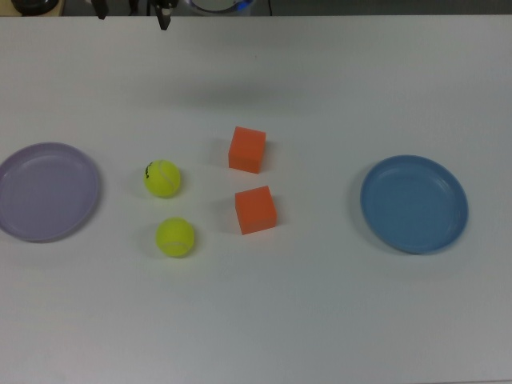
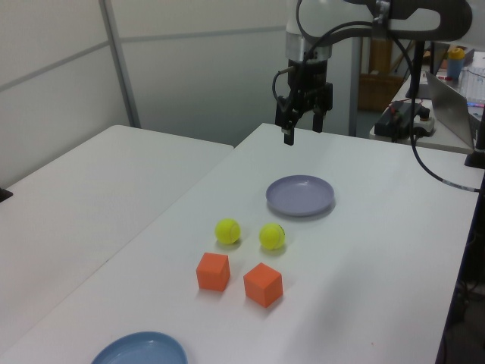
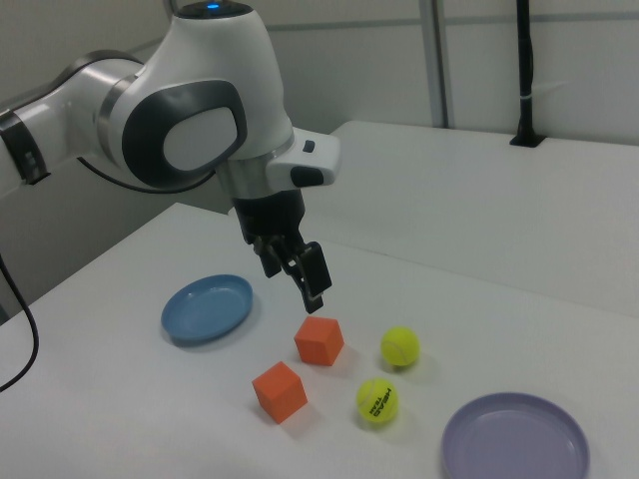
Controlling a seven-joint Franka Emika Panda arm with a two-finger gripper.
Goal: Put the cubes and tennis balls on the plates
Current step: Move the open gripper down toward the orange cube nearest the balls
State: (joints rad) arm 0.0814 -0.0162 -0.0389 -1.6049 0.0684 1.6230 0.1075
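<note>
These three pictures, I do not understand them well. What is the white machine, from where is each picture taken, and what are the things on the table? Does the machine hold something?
The white machine is a robot arm; its gripper, a two-finger claw, hangs open above the table and holds nothing. The top view looks straight down. The left view and the right view look from opposite ends, so the plates swap near and far between them. On the table lie two tennis balls, two orange cubes, a purple plate and a blue plate. Both plates are empty; balls and cubes sit between them.
</note>
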